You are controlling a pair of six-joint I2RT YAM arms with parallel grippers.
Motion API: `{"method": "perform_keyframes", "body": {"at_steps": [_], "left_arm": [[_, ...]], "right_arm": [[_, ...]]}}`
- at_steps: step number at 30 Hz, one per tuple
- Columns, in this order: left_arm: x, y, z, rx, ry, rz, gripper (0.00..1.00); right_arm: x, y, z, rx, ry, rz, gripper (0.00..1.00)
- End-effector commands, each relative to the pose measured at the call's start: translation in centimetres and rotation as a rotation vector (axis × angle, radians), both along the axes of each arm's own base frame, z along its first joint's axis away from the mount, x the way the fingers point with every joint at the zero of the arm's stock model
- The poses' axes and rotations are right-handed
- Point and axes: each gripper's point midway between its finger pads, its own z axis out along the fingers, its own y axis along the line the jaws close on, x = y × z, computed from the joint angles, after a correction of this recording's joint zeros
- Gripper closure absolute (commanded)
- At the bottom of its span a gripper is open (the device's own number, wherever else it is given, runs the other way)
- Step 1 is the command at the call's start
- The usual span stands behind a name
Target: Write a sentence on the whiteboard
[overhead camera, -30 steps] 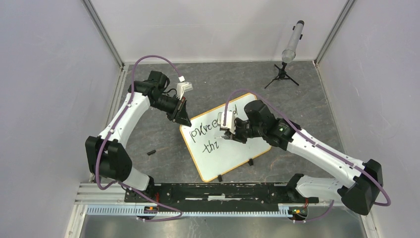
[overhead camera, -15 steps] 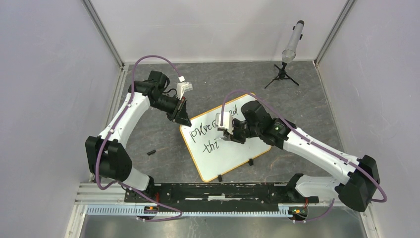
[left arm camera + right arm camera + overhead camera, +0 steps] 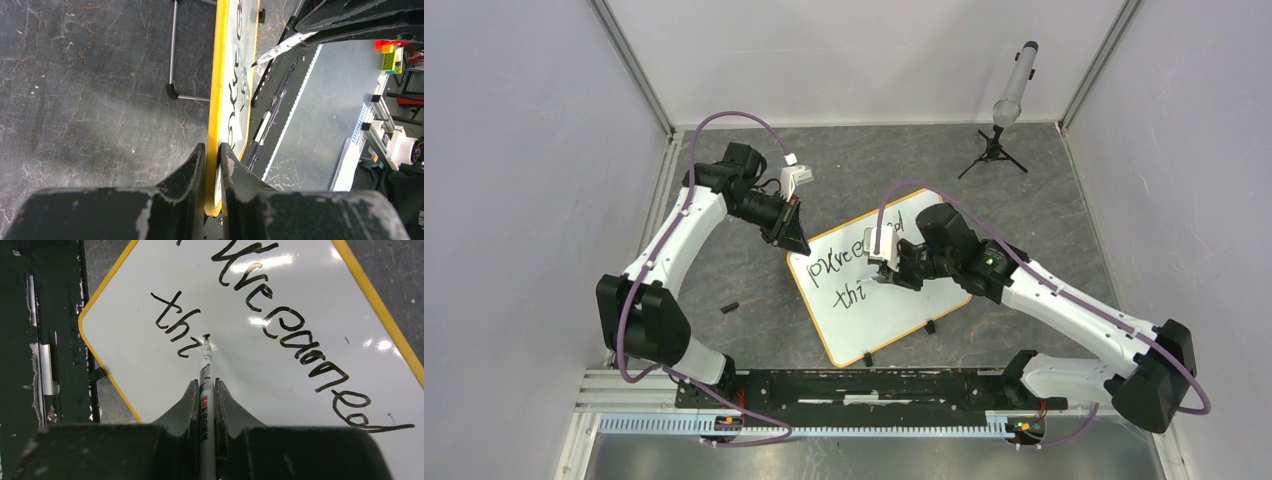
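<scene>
Clenching marker [image 3: 205,365] in right gripper [image 3: 205,386], returning tip rightward after short left stroke on second line of sentence [image 3: 287,330]; pinching far-left whiteboard [image 3: 219,75] corner with left gripper [image 3: 212,150]; progressing, unfinished.

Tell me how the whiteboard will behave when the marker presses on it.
Probably stiff: the whiteboard looks flat though the left hand clamps only its frame edge. Its glossy face shows glare and looks slippery, so the marker should glide. It seems thin and light, so without that clamp it would likely slide away.
</scene>
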Motion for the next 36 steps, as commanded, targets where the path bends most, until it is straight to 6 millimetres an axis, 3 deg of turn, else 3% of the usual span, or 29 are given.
{"method": "perform_keyframes", "body": {"at_steps": [1, 8, 25, 36], "left_arm": [[0.6, 0.0, 0.4, 0.003, -0.053, -0.003, 0.98], [0.6, 0.0, 0.5, 0.001, -0.057, -0.004, 0.98], [0.6, 0.0, 0.2, 0.002, -0.053, -0.01, 0.98], [0.6, 0.1, -0.1, 0.008, -0.052, -0.012, 0.98]], "right_arm": [[0.3, -0.6, 2.2, 0.055, -0.028, -0.022, 1.0], [0.8, -2.0, 0.2, 0.01, -0.021, -0.058, 1.0], [1.8, -1.0, 0.1, 0.017, -0.018, -0.059, 1.0], [0.8, -1.3, -1.8, -0.016, 0.013, -0.037, 1.0]]}}
